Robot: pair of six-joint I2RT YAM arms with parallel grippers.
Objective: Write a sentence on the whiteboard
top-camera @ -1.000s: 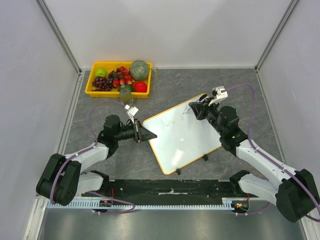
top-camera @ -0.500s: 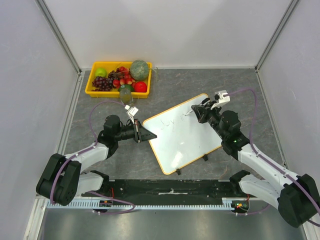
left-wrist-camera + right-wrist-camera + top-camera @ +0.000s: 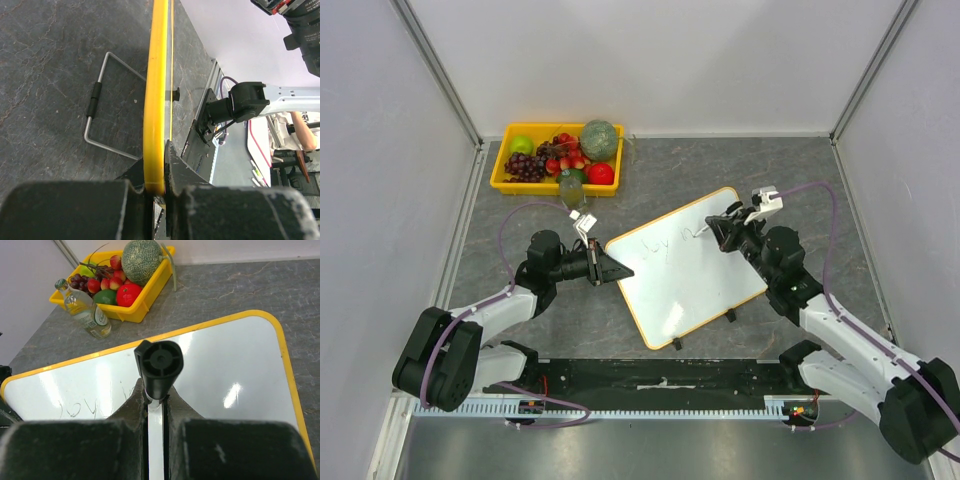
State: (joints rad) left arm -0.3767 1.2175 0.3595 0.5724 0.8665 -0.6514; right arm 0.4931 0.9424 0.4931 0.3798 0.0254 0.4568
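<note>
Whiteboard (image 3: 685,275): stands askew, tilted up off the table between the two arms, white face up, yellow frame all round, two black clips on its near edge.
Left gripper (image 3: 616,271): closed hard on the whiteboard's left frame edge, one finger on each side of the yellow rim in the wrist view. Judged a brace, so the board does not slide under the pen.
Right gripper (image 3: 156,412): clamped on a marker (image 3: 159,362) over the whiteboard's far right part, cap end up and barrel pointing down at the white face. Tip hidden, so contact cannot be told.
Sentence (image 3: 660,243): a few thin dark strokes along the whiteboard's far edge, just left of the marker. One short word and the start of a second, so the writing looks early.
Wire stand (image 3: 100,100): grey bent wire behind the whiteboard. Whether it props the board cannot be told.
Fruit tray (image 3: 503,180): yellow, well beyond the whiteboard's far left corner.
Bottle (image 3: 570,188): between tray and whiteboard, just beside the tray.
Table (image 3: 770,170): dark grey, stone-patterned, matt.
Room: pale panel walls (image 3: 660,60) on three sides, metal posts at the corners.
</note>
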